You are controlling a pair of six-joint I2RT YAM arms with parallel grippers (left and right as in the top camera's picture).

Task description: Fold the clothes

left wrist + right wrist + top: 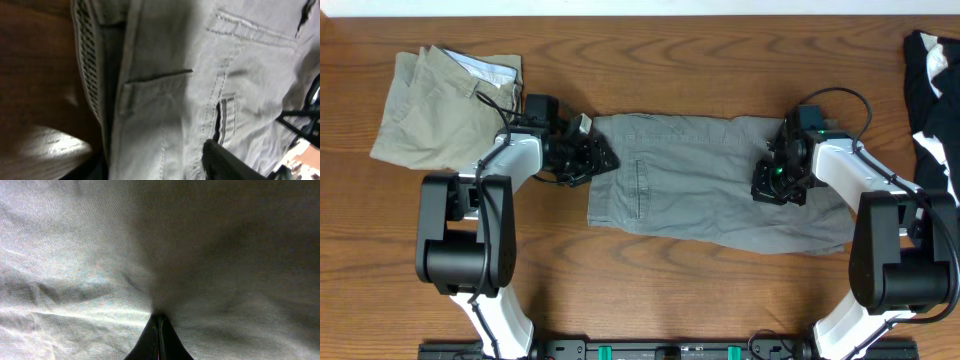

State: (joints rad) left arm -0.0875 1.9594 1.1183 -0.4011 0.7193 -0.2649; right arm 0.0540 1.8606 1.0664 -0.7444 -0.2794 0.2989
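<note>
Pinching just a little cloth, the right gripper (782,182), closed on the grey shorts (700,190) lying flat on the table (650,290), might drop them; I cannot tell if the left gripper (588,156) holds.

Both arms rose from bases at the near edge, elbows bent, and reached inward toward each other. The left arm (510,160) ran forward and toward the middle. The left gripper (600,158) lay low and sideways, with its fingers (225,162) about half open. The right arm (860,175) angled inward with its wrist tipped steeply down. The right gripper (778,185) had its fingers (150,344) pressed together, nipping a pucker of the shorts (100,255).
</note>
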